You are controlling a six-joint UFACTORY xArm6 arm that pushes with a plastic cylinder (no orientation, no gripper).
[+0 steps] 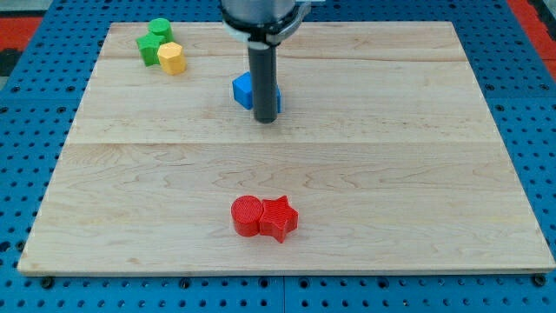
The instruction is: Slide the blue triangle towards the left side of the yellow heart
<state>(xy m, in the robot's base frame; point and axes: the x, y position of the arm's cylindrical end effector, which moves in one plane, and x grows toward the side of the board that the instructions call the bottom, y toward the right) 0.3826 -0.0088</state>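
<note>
Camera view, single frame: the end effector is a straight dark rod with no jaws, so it neither opens nor closes and grips nothing; it descends from the arm's housing at the view's top centre, and my tip [266,120] rests on the wooden surface [417,174] in the upper middle of the board. Directly behind the rod, and partly hidden by it, lies a blue block [244,89]; its visible portion projects to the view's left of the rod, with a sliver of blue also showing at the rod's right edge, and its shape cannot be made out with certainty. The tip sits at the block's lower right edge, touching or just beside it; actual contact cannot be confirmed. Well apart, toward the view's top left corner, a yellow block [172,57] of faceted, roughly hexagonal outline stands touching a green block [153,40], the green one lying to its upper left. Near the view's bottom centre, far from the tip, a red cylinder [247,216] and a red star [279,218] sit side by side in contact, the cylinder on the view's left. Surrounding the surface is a blue perforated base [26,174], with red panels at the view's top corners.
</note>
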